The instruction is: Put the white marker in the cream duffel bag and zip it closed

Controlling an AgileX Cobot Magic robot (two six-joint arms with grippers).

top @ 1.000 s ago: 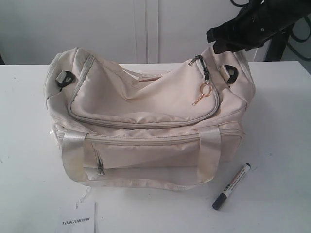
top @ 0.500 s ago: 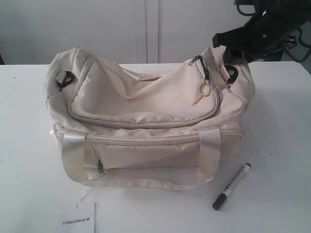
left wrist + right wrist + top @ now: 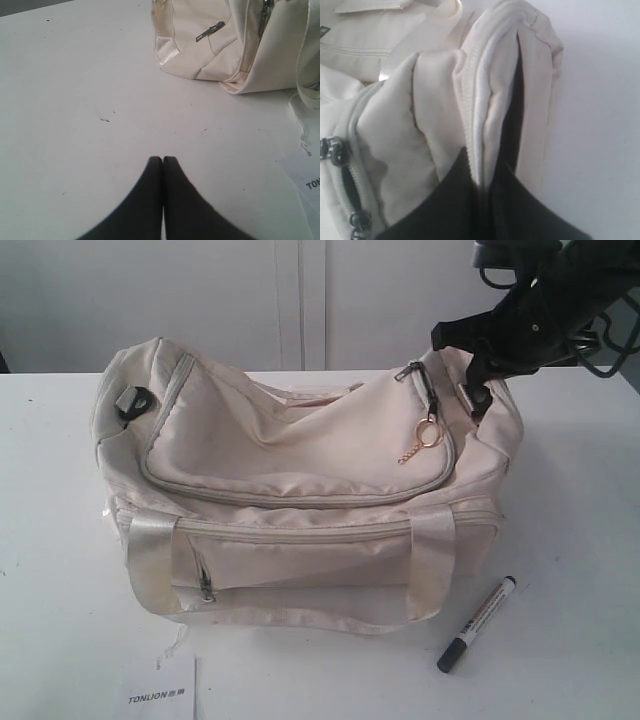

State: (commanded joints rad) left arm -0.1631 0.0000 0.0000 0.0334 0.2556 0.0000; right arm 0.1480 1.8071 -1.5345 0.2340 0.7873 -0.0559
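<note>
The cream duffel bag (image 3: pixel 300 490), soft with 2 satin handles (image 3: pixel 150 560), sits on a white table (image 3: pixel 60 640) before white wall panels (image 3: pixel 200 300). The white marker (image 3: pixel 478 624), dark-capped, lies beside the bag. The right gripper (image 3: pixel 480 182) pinches the bag's end fabric; the left gripper (image 3: pixel 162 161) is clenched empty near the bag.

Left gripper (image 3: pixel 162 161) was fully closed when I checked: both black fingers (image 3: pixel 142 205) pressed flat together along their length, tips level, holding nothing. Wrist sat well above the table, fingers pointing forward at a shallow angle.

Right arm (image 3: pixel 560 290) reached in from the upper right of the exterior view, wrist pitched down, cables looped behind it. Right gripper (image 3: pixel 481 187) was clamped on a fold at the end of the bag (image 3: pixel 435 100), one finger on each side of the fabric, tips nearly meeting.
</note>
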